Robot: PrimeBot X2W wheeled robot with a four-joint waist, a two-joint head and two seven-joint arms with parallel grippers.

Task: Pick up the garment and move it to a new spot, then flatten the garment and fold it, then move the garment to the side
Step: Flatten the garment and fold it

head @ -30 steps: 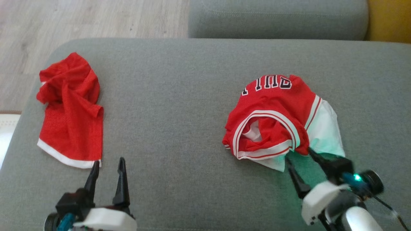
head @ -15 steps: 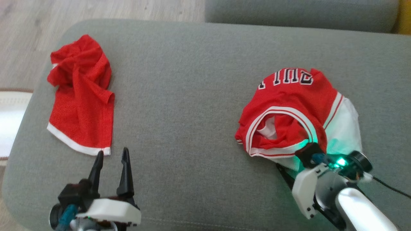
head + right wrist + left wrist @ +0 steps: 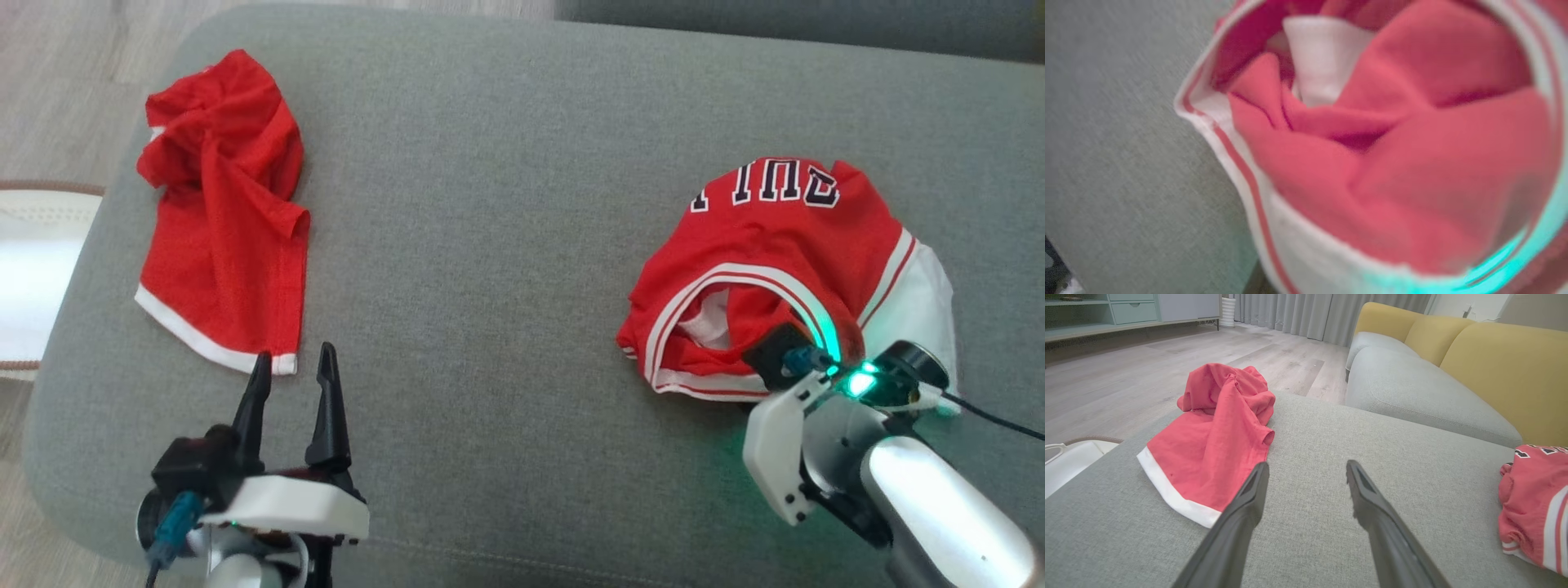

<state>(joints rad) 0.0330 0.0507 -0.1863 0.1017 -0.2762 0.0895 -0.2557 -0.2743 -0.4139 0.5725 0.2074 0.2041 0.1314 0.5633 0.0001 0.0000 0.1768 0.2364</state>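
A crumpled red jersey with white trim and dark letters, the garment (image 3: 784, 245), lies on the right of the grey sofa cushion (image 3: 506, 204). My right gripper (image 3: 785, 353) is pushed into its near hem, the fingers buried in cloth, so their state is hidden. The right wrist view has red folds and the white striped hem (image 3: 1412, 163) pressed close. The jersey's edge (image 3: 1535, 514) also appears in the left wrist view. My left gripper (image 3: 295, 353) (image 3: 1306, 465) hovers open and holds nothing, just right of the hem corner of red shorts (image 3: 229, 220) (image 3: 1216, 437).
The cushion's rounded left edge drops to a wooden floor (image 3: 49, 82), with a white object (image 3: 33, 269) beside it. A second grey seat (image 3: 1412, 388) and yellow backrests (image 3: 1494, 367) lie beyond. Bare cushion stretches between the two red garments.
The head camera has tilted, shifting the whole picture. My right gripper, open at the jersey's hem a second ago, has pushed forward into it and its fingers are now hidden. The left gripper holds still.
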